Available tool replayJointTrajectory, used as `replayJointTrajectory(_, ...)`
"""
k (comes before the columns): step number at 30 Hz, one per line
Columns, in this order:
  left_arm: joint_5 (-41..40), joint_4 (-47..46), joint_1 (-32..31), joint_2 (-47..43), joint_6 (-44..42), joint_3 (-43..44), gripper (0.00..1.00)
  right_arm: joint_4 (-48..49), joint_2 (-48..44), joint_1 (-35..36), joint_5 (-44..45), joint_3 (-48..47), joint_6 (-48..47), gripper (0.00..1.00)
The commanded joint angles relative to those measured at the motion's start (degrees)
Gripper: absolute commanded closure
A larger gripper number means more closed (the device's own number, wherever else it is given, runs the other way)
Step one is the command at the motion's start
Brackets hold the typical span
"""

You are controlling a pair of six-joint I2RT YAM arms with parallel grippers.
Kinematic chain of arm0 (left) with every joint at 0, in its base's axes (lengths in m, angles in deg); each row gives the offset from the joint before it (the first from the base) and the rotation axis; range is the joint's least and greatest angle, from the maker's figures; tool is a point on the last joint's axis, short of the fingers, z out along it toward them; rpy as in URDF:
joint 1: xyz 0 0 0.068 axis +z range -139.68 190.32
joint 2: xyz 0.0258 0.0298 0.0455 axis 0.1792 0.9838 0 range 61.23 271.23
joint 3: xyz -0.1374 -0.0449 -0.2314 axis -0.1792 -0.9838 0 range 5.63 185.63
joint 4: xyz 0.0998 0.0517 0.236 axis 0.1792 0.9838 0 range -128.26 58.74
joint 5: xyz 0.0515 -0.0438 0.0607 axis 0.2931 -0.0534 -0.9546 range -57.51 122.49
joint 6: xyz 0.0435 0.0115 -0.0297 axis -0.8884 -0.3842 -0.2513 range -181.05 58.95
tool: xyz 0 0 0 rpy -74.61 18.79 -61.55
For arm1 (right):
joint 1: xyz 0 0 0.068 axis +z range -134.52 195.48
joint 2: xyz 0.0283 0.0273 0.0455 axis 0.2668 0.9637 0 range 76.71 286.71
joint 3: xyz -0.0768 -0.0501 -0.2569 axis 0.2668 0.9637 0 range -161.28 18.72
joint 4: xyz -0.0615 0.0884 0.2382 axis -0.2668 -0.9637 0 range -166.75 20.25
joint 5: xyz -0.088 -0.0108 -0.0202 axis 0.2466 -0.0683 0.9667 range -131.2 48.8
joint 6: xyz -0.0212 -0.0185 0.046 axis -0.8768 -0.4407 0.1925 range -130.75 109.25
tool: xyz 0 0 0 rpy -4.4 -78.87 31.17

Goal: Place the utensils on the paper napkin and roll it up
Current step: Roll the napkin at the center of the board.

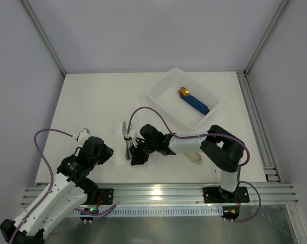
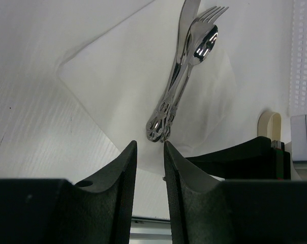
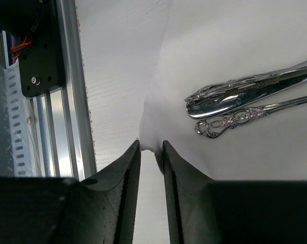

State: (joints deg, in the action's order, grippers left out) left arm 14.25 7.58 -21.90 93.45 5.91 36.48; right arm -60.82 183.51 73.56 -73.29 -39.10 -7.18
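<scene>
The utensils (image 2: 186,76) lie bunched on the paper napkin (image 2: 118,71), with a fork, a spoon and a knife side by side. From above, the utensils (image 1: 127,142) sit between my two grippers. My left gripper (image 2: 150,155) hovers at the napkin's near edge, its jaws a narrow gap apart with nothing between them. My right gripper (image 3: 151,148) is at a raised corner of the paper napkin (image 3: 219,56). That corner pokes between the fingertips (image 3: 133,155), and a gap still shows. The ornate handle ends of the utensils (image 3: 229,101) lie just beyond.
A white plastic tray (image 1: 158,91) at the back right holds a blue-handled, gold-tipped piece (image 1: 194,100). A beige sleeve (image 1: 195,158) lies under the right arm and shows as the beige sleeve (image 2: 269,124) in the left wrist view. An aluminium rail (image 3: 67,101) runs along the near edge.
</scene>
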Motion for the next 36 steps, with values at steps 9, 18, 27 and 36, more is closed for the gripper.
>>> replayJointTrajectory(9, 1.7, -0.8, -0.1, 1.2, -2.9, 1.0, 0.89, 2.3, -0.8, 0.5, 3.2, -3.2, 1.9, 0.90)
replayJointTrajectory(18, 5.3, -4.7, -0.1, 5.4, -5.0, 0.1, 0.98, 1.0, -0.1, 0.2, 8.6, -5.9, 3.3, 0.96)
replayJointTrajectory(27, 7.0, -7.0, -0.1, 7.1, -5.7, -0.4, 1.00, 0.0, 2.4, -1.7, 9.1, -7.9, 3.7, 0.96)
replayJointTrajectory(36, 10.9, -10.8, -0.1, 11.1, -6.8, -1.0, 1.00, 1.4, 3.9, -3.7, 8.7, -7.8, 4.5, 0.96)
